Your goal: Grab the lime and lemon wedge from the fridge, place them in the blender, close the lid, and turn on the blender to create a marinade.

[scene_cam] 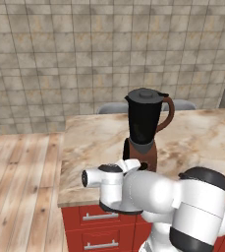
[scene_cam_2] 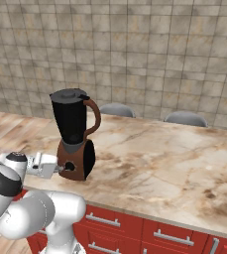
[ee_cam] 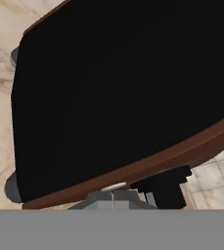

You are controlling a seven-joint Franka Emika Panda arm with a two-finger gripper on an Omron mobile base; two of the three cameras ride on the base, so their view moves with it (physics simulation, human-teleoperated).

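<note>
Your closed pincer (scene_cam_2: 64, 169) sits at the round dark knob (scene_cam_2: 70, 166) on the brown-based, black-jugged blender (scene_cam_2: 74, 134), left of centre on the marble surface (scene_cam_2: 159, 168), dark grey round lid (scene_cam_2: 68, 94) on.

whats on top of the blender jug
A dark grey round lid with a small centre knob caps the tall black blender jug. The jug's opaque walls and that lid hide whatever is inside.
</note>
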